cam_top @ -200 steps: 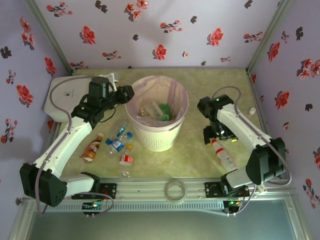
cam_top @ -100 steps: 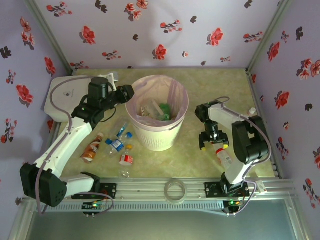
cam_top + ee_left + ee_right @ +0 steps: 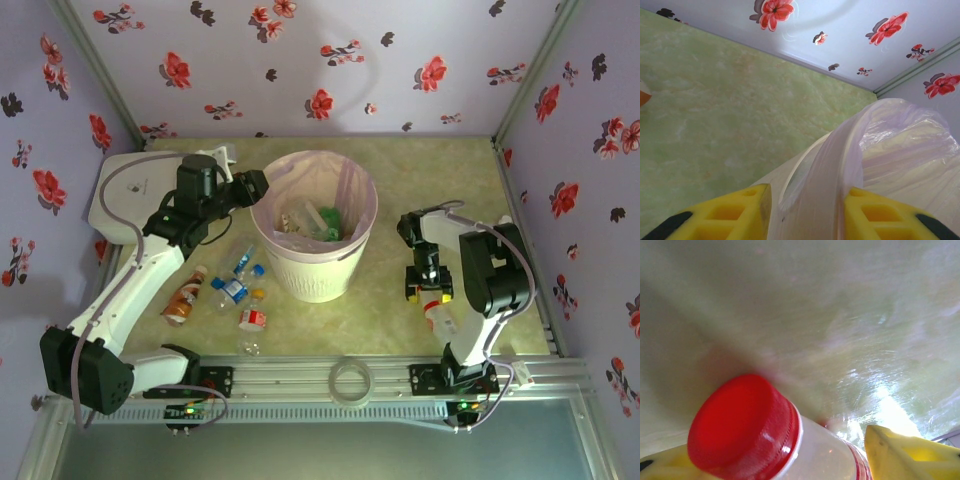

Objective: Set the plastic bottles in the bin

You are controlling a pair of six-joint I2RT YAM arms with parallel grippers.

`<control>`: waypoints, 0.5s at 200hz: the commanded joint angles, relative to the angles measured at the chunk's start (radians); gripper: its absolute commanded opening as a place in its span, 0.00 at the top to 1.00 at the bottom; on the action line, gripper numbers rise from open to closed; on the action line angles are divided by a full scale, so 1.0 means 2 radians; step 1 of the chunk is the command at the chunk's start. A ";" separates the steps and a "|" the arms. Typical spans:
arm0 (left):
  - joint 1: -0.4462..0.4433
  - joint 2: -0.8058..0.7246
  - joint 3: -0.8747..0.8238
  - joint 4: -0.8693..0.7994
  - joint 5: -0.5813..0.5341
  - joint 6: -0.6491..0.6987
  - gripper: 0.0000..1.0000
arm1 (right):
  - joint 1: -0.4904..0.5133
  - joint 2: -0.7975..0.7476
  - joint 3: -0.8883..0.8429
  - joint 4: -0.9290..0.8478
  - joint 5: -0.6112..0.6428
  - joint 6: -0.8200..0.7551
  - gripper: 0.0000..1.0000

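A: The right fingers (image 3: 905, 452) stand spread either side of the red-capped bottle (image 3: 742, 422), which lies on the table (image 3: 385, 300) at lower right of the top view.

B: Close squarely just below the cap, or it may roll. The left fingers (image 3: 725, 217), also spread, straddle the rim of the bin (image 3: 310, 275).

Green marbled table (image 3: 388, 295), bin (image 3: 312, 276), plastic bottles (image 3: 232, 290), white box (image 3: 122, 196)

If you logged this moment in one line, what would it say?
left gripper: open at bin rim | right gripper: open, straddling red-capped bottle
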 commanded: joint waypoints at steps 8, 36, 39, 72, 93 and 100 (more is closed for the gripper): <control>0.010 -0.005 -0.008 -0.018 -0.007 0.004 0.62 | -0.001 0.021 0.016 0.015 0.010 -0.001 0.41; 0.012 -0.005 -0.006 -0.023 -0.008 0.006 0.62 | -0.001 0.030 0.033 0.013 0.015 -0.006 0.46; 0.013 -0.005 -0.006 -0.023 -0.007 0.006 0.62 | -0.001 0.031 0.035 0.013 0.016 -0.007 0.49; 0.013 -0.003 -0.003 -0.023 -0.007 0.006 0.62 | -0.001 0.033 0.052 0.010 0.018 -0.009 0.56; 0.013 -0.004 -0.002 -0.025 -0.007 0.008 0.62 | -0.001 0.031 0.062 0.008 0.018 -0.010 0.57; 0.014 -0.003 -0.002 -0.026 -0.008 0.007 0.61 | -0.001 0.029 0.065 0.007 0.019 -0.010 0.60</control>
